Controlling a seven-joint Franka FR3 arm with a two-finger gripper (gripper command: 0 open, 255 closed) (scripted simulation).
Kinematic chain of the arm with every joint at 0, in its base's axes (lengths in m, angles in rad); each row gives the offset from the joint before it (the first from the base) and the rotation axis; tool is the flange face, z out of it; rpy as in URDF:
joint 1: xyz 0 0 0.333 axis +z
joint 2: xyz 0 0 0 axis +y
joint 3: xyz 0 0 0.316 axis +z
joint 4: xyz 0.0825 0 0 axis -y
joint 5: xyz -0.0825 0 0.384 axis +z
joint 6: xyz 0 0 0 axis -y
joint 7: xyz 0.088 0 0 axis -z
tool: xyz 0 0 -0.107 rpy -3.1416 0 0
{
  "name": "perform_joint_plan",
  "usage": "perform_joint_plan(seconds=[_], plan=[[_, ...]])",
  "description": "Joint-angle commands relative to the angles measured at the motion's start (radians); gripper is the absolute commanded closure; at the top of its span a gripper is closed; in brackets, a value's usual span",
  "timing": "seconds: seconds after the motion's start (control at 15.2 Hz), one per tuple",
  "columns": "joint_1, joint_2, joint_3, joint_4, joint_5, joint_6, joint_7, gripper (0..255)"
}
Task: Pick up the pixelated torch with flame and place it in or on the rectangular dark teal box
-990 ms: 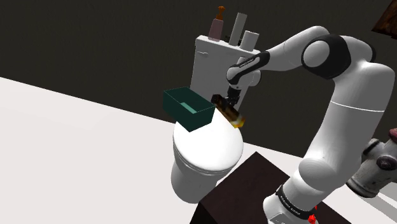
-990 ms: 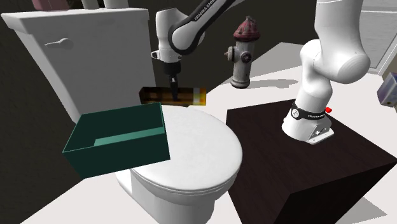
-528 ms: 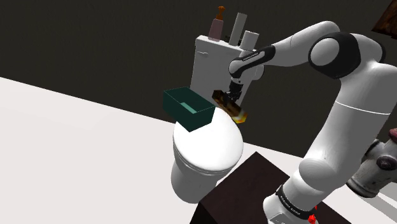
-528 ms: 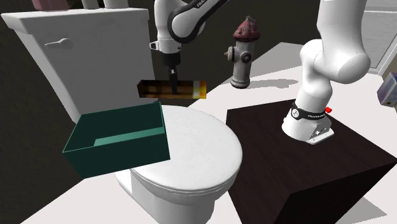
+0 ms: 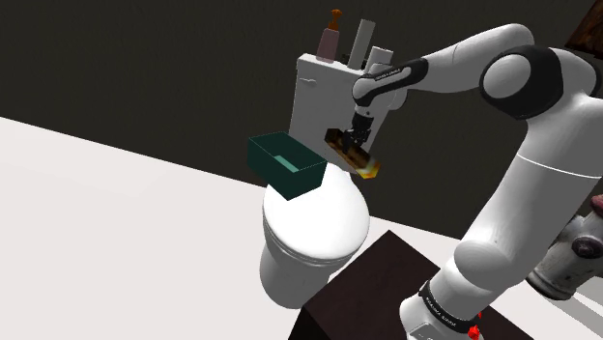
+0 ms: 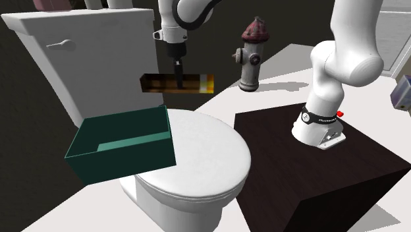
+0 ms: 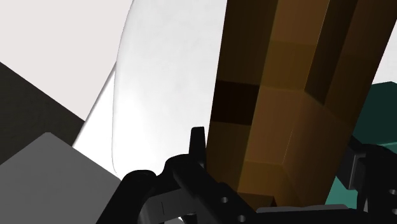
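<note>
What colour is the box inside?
The box is lighter teal inside, dark teal outside; second exterior view shows it best.

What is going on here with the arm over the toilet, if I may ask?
The white arm's end effector is shut on the pixelated torch and holds it roughly level in the air above the closed toilet lid. The open-topped dark teal box sits at the lid's edge. The torch hangs beside the box, not yet in it.
</note>
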Motion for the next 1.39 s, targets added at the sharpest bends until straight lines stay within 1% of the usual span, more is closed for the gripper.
perform_joint_plan(seconds=[0.0,0.13,0.2,0.46,0.73,1.06,1.19,1.32], plan=[[0.000,-0.013,-0.001,0.015,-0.004,-0.026,0.002,255],[0.001,-0.020,-0.002,0.024,-0.006,-0.043,0.004,255],[0.010,0.001,0.007,0.054,-0.003,-0.051,0.020,255],[0.044,0.095,0.036,0.187,0.010,-0.090,0.083,255],[0.075,0.201,0.060,0.345,0.019,-0.142,0.142,255],[0.109,0.359,0.086,0.593,0.028,-0.231,0.213,255],[0.121,0.435,0.094,0.718,0.030,-0.279,0.240,255],[0.131,0.525,0.102,0.868,0.033,-0.338,0.267,255]])
